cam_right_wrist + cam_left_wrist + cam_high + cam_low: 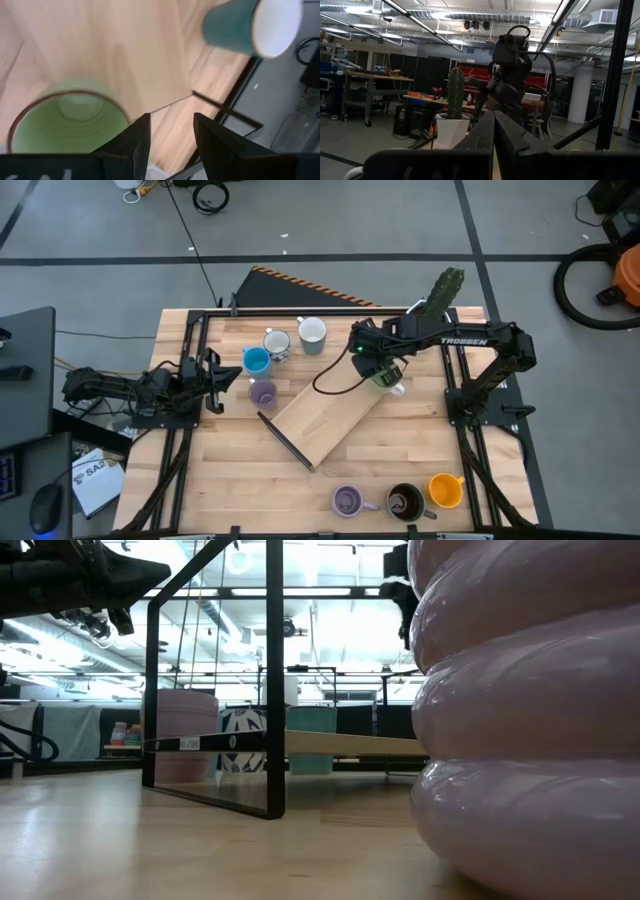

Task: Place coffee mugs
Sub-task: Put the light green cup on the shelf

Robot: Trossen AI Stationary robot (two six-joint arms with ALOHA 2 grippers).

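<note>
Pale wooden tabletop (200, 480) bearing a slanted board (325, 420). Right gripper (170, 140), fingers apart, hovers just above the ribbed, glossy green mug (67, 125) at the board's upper corner. A misjudged descent could tip the mug off the edge. Left gripper (494, 137), fingers together, waits at the table's left side.

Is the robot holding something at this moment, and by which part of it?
Nothing is held. The right gripper is open above the green mug; the left gripper is shut and empty.
</note>
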